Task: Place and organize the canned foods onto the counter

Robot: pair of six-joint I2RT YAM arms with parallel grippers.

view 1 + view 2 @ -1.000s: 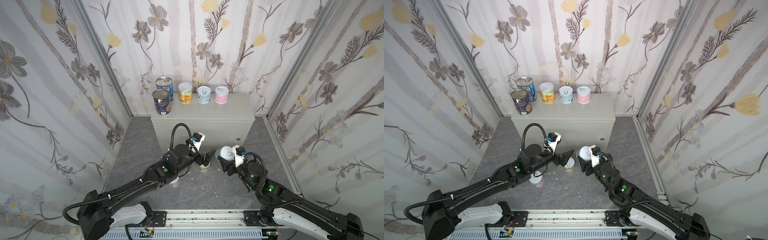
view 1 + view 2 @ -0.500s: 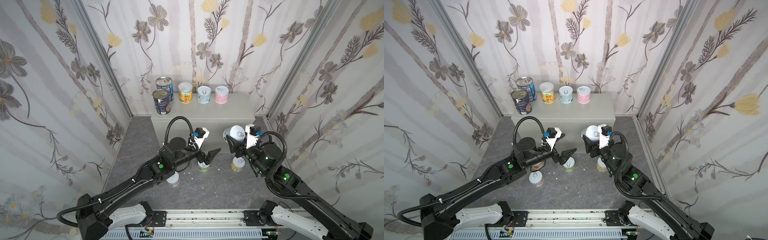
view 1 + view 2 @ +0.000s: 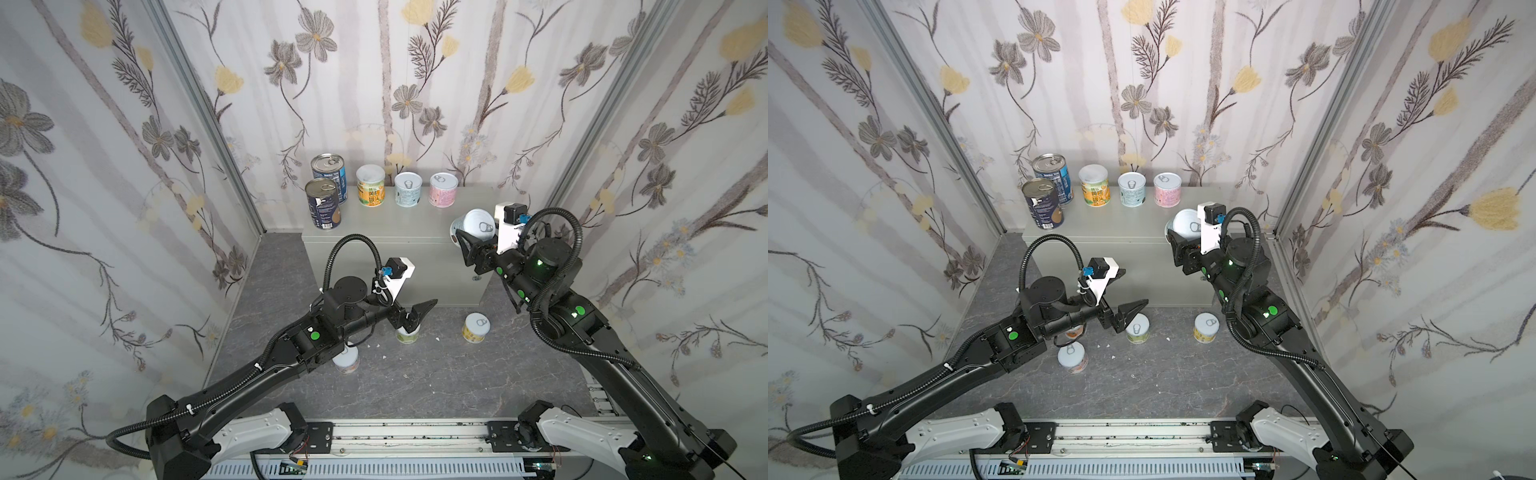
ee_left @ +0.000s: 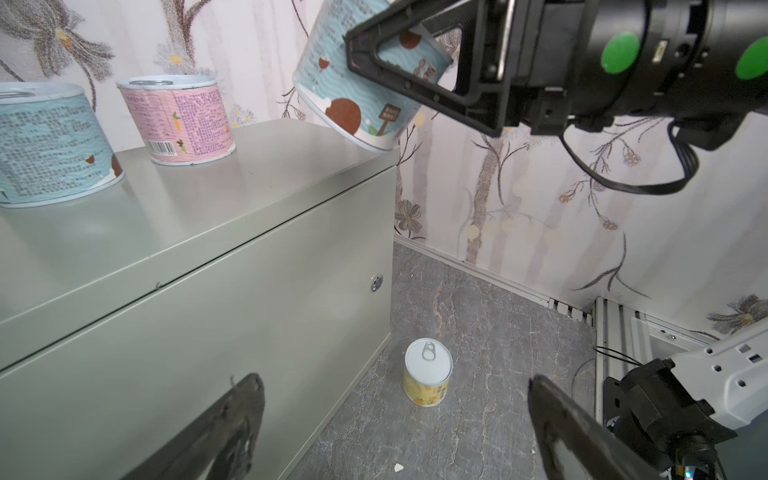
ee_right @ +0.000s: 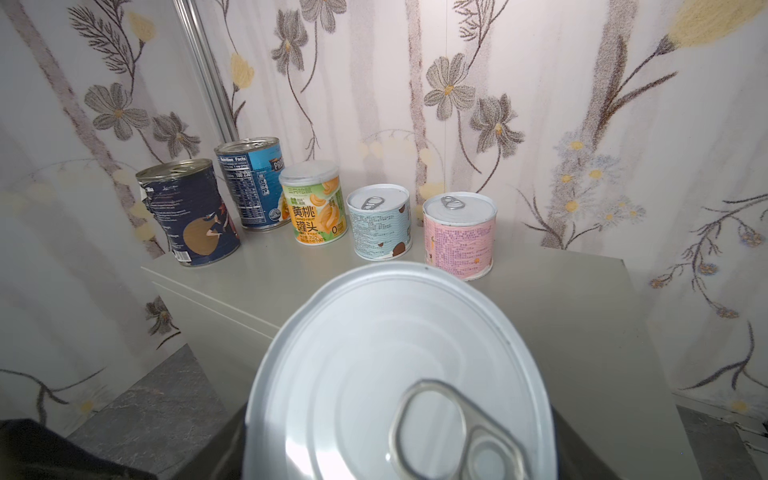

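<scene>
The light-grey counter (image 3: 395, 226) (image 3: 1113, 228) carries two dark-blue cans (image 3: 323, 204), an orange-green can (image 3: 370, 185), a light-blue can (image 3: 408, 190) and a pink can (image 3: 443, 190). My right gripper (image 3: 471, 233) (image 3: 1183, 233) is shut on another light-blue can (image 3: 474, 225) (image 4: 357, 99) (image 5: 395, 374), held tilted just above the counter's right front corner. My left gripper (image 3: 417, 316) (image 4: 392, 380) is open and empty, hovering high over a green can (image 3: 407, 334) (image 3: 1138, 328) on the floor. A yellow can (image 3: 475, 327) (image 4: 428, 370) stands on the floor to the right.
One more white-lidded can (image 3: 1072, 359) stands on the dark marbled floor (image 3: 415, 374) under my left forearm, and another (image 3: 1074, 331) peeks out behind it. Flowered walls close in on three sides. The counter's right end (image 5: 561, 311) is bare. Small white crumbs lie on the floor.
My right arm has lifted the light-blue can from in front of the counter up to the counter's right front corner. My left gripper has risen slightly, staying open.
</scene>
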